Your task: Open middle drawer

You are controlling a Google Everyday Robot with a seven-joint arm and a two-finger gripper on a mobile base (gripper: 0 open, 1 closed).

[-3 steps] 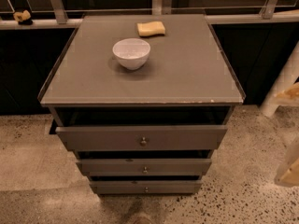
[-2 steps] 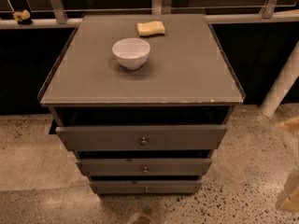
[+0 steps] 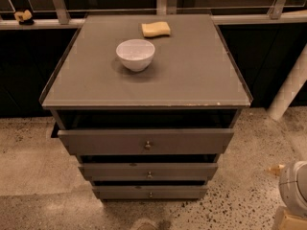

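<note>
The grey cabinet (image 3: 192,75) has three drawers in its front. The middle drawer (image 3: 187,170) is the slim second one, with a small round knob (image 3: 149,175) at its centre. Its front sits close to the cabinet, with a dark gap above it. The taller top drawer (image 3: 192,141) stands slightly pulled out. The lowest drawer (image 3: 177,192) is the smallest. My gripper is in view. A rounded grey-white part of it and its tan fingers show at the lower right edge, to the right of the drawers and apart from them.
A white bowl (image 3: 135,54) and a yellow sponge (image 3: 155,29) sit on the cabinet top. A white slanted post (image 3: 289,87) stands at the right. A small object (image 3: 23,16) lies on the back ledge at left. The speckled floor (image 3: 29,176) surrounds the cabinet.
The pale arm parts at the right edge have shifted downward, and now a rounded piece and the tan fingers show at the lower right. The drawers, bowl and sponge have not moved.
</note>
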